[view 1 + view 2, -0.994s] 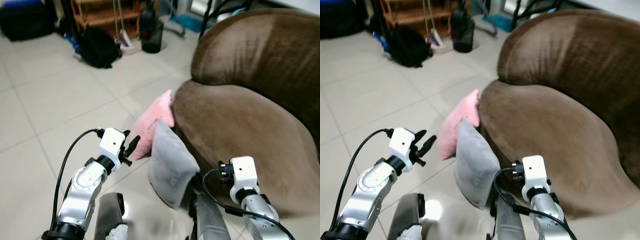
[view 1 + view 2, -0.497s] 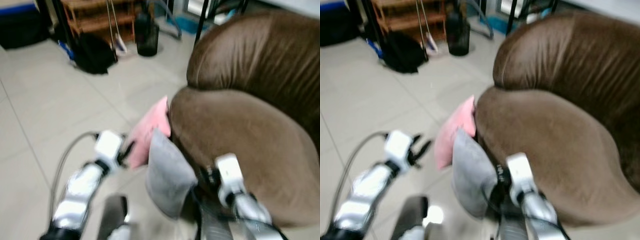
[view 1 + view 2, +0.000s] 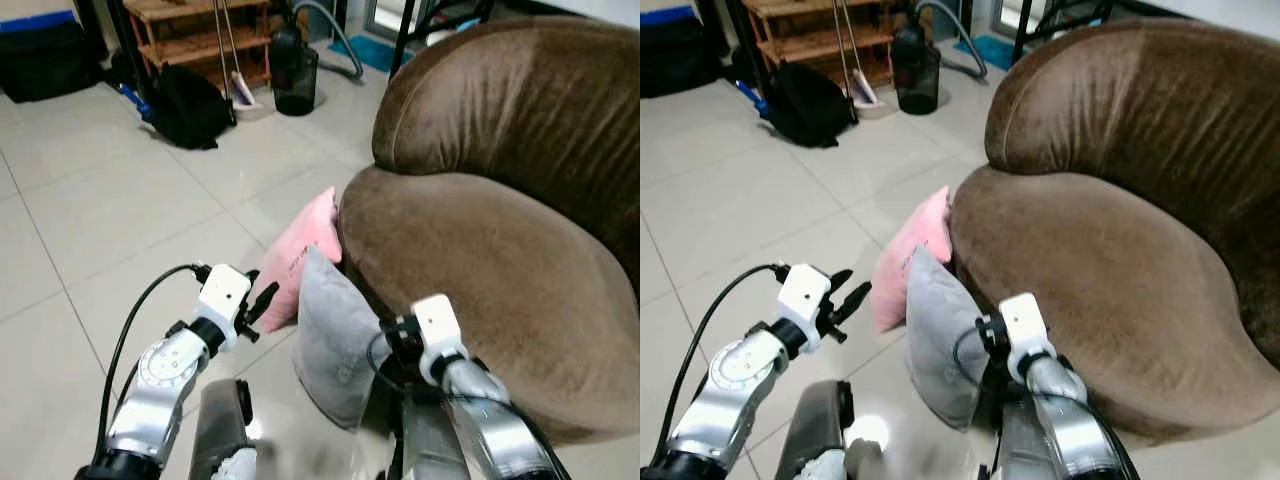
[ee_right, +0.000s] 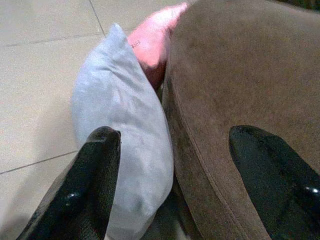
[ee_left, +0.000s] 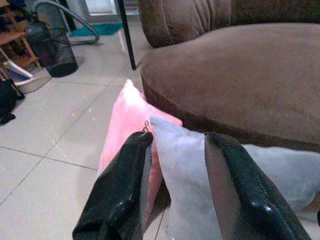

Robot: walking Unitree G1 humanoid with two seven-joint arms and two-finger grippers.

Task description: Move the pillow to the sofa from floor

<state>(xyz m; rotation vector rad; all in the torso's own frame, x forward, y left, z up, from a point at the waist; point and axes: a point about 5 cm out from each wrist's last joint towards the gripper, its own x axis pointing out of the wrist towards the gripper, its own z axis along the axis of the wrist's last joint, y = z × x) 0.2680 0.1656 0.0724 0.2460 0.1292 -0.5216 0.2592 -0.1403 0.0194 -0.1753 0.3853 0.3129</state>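
1. We see a soft grey fabric pillow (image 3: 335,345) standing on edge on the pale tiled floor (image 3: 110,215), leaning against the front of the rounded brown velvet sofa (image 3: 480,250).
2. We count two pillows: the grey one and a pink fabric pillow (image 3: 300,262) just behind it, touching it.
3. Our left end effector (image 5: 175,180) hovers released near both pillows.
4. Our right end effector (image 4: 175,175) is spread wide over the grey pillow and the sofa edge.
5. Our head views add a black bag (image 3: 190,105) and wooden shelf (image 3: 195,40) further back.
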